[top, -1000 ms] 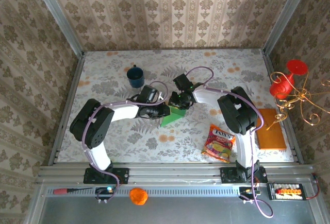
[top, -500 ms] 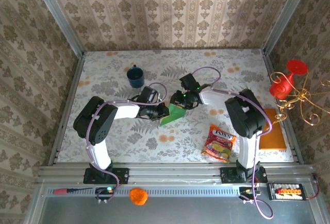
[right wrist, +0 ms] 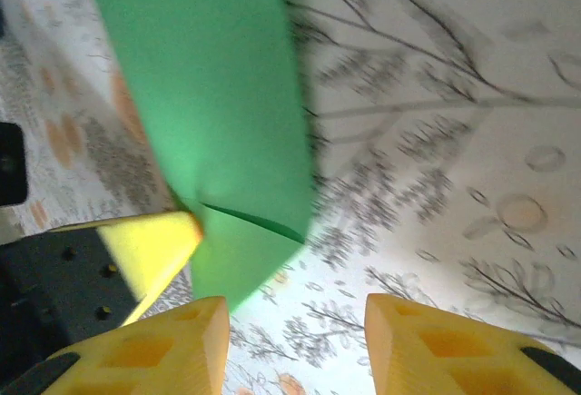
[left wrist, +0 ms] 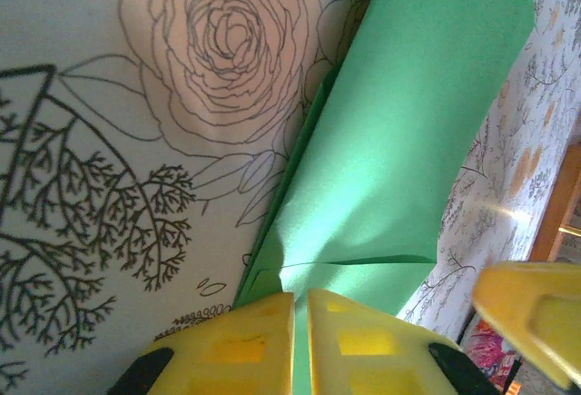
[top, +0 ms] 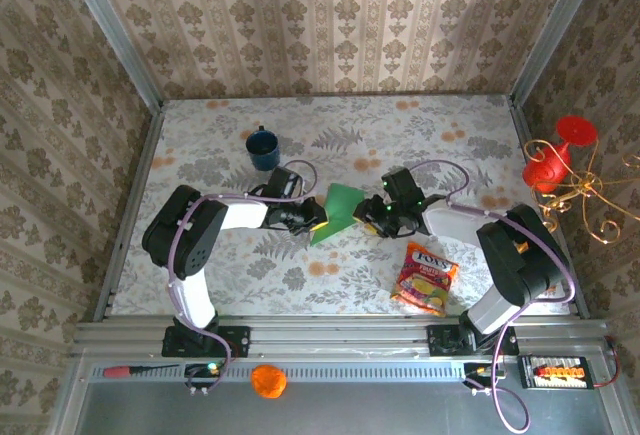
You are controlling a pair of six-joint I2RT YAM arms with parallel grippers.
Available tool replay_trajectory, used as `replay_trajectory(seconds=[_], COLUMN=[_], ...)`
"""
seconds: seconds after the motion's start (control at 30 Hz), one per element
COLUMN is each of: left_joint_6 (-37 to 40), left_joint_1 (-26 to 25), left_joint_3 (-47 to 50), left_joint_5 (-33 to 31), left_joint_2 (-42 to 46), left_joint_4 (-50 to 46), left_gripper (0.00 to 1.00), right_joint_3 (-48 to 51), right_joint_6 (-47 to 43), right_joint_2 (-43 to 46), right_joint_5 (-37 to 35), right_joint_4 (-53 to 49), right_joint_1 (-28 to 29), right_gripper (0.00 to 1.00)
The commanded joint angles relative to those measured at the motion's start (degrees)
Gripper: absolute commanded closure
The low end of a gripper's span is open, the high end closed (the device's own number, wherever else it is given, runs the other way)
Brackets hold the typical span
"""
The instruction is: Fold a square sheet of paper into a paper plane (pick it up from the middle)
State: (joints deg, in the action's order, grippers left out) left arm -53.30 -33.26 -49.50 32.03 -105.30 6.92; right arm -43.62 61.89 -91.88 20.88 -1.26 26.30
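- The right end effector [top: 371,217] had let go of the green sheet of paper [top: 342,207]. It had drawn back to the sheet's right edge in the overhead frame; a second before, it sat over the sheet near frame centre.
- Its jaws stood apart with nothing between them. In the right wrist view the sheet's lower corner lay just beyond the fingertips.
- The left end effector [top: 317,218] stayed pinched narrow on the sheet's lower left edge, with its yellow fingers [left wrist: 245,340] pressed together on the paper.
- The sheet sat at the centre of the worktop [top: 220,285], below and right of the blue mug [top: 263,148]. It was partly folded, with a creased flap showing.
- Judged from this, one fold looked done. With a single grip steadying the paper, the right arm seemed free to set up the next crease. No dart shape had formed yet.
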Motion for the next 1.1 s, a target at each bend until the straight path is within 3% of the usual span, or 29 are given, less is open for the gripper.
replay_trajectory(seconds=[0.0,0.6,1.07], left_joint_6=[-1.6,-1.2,-1.1], left_joint_1=[0.6,0.6,0.5], left_joint_3=[0.8,0.7,0.9], left_joint_5=[-0.7,-0.4,-0.4], left_joint_2=[-2.4,-2.5,-2.4], left_joint_4=[-3.1,-3.7,-3.6], left_gripper=[0.86,0.86,0.86], right_joint_3=[0.5,-0.3,1.1], right_joint_6=[5.7,9.3,13.3], right_joint_2=[-0.7,-7.5,-9.6], right_joint_5=[2.6,3.9,3.9], right_joint_4=[4.8,11.6,18.3], right_joint_1=[0.6,3.1,3.1], right_gripper=[0.58,0.71,0.76])
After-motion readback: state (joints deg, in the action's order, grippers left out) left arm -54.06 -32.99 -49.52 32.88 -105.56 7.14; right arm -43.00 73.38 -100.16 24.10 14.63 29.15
